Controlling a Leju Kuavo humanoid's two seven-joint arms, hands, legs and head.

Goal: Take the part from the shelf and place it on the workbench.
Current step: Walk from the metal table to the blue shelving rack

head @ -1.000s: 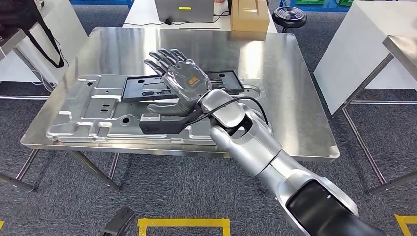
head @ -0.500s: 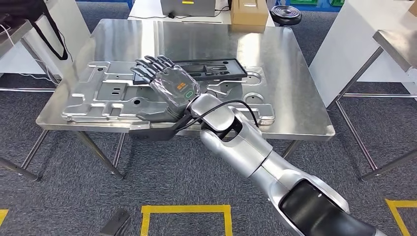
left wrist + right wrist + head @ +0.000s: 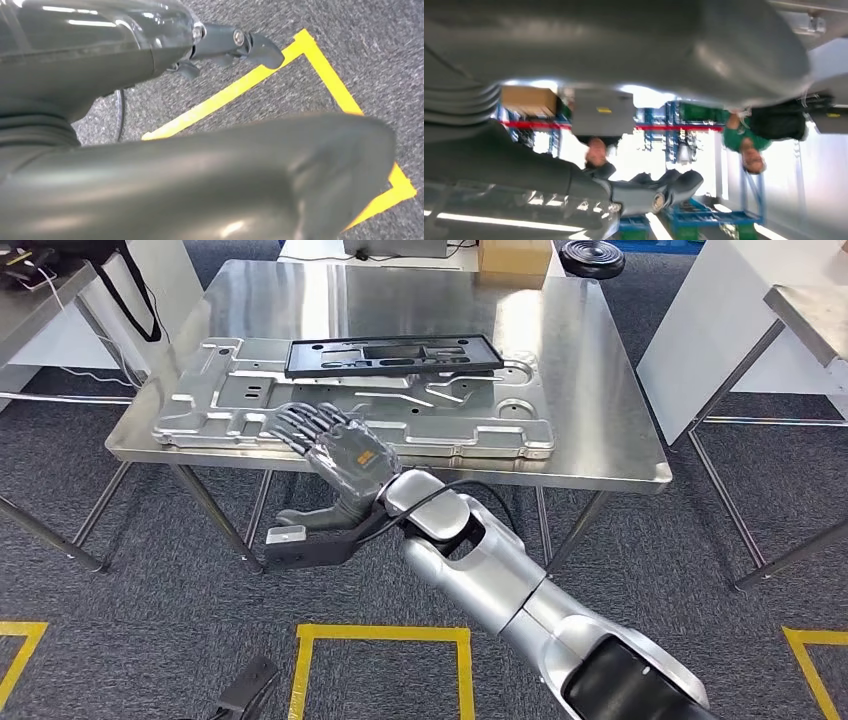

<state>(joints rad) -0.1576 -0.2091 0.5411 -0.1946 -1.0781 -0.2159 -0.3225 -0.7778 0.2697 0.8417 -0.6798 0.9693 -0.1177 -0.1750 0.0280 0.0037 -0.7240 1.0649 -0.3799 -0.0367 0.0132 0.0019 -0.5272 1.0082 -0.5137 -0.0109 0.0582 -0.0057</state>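
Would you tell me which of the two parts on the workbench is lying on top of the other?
The black plastic frame lies on the large silver stamped panel.

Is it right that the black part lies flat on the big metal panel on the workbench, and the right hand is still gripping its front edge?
Not quite. In the head view the black part does lie on the metal panel on the workbench, but the right hand holds nothing: its fingers are spread and it sits near the table's front edge, apart from the part.
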